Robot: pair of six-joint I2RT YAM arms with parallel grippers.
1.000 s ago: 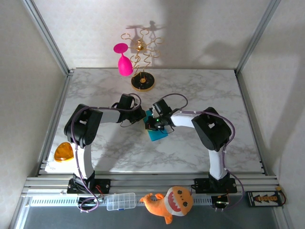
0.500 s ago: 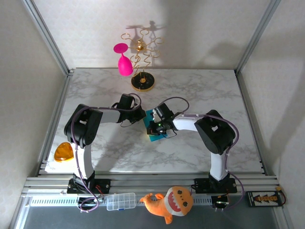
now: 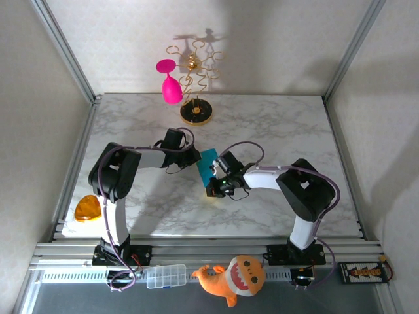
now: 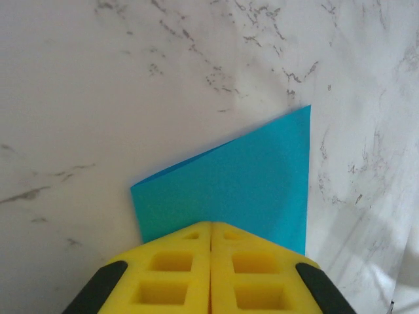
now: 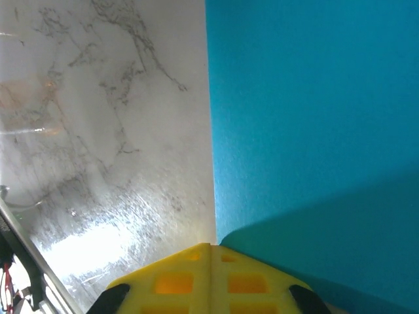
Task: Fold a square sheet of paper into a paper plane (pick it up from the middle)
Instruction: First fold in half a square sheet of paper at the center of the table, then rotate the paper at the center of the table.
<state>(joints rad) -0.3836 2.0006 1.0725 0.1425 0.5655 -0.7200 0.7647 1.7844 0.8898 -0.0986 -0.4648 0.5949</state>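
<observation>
Notes left hand (image 4: 211, 230) closed on thin turquoise-blue square sheet of paper (image 4: 252, 173) over white marble surface (image 4: 91, 98); right hand (image 5: 211, 252) closed, tips at its edge.

Both arms reach inward with bent elbows, and their wrists come close together near the middle. The left gripper (image 3: 195, 157) points to the right, its yellow fingers (image 4: 177, 261) pressed together. The right gripper (image 3: 211, 188) points to the left, low, its fingers (image 5: 252, 281) also closed tight.
</observation>
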